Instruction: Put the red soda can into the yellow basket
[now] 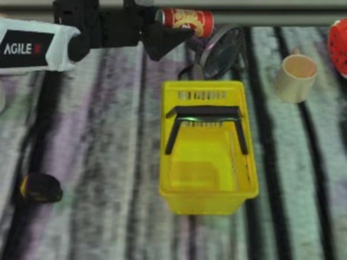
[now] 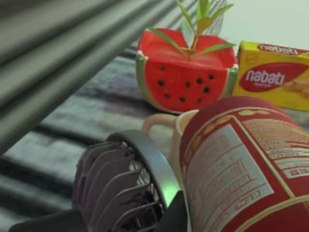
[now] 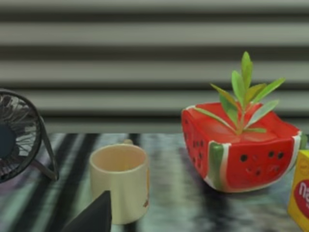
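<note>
Presently one red soda can [image 1: 187,20], one yellow basket [image 1: 209,201].

table [image 1: 108,162]: grey-purple streaked top | wall [image 3: 145,58]: grey horizontal slats

"agile" on left arm [image 1: 32,47], "nabati" on yellow box [image 2: 273,75].

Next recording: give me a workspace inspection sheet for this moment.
Surface: striped grey-and-black table cloth.
Job's things: red soda can lying sideways at the far edge, at the left gripper; yellow basket at centre, nothing in it, handles folded over.
Clutter: small fan, cream mug, watermelon planter, yellow wafer box, black-and-yellow object near left.
Grippers: left at the can; right one's finger tip only.
Cables: nothing seen.
Surroundings: slatted wall behind.
</note>
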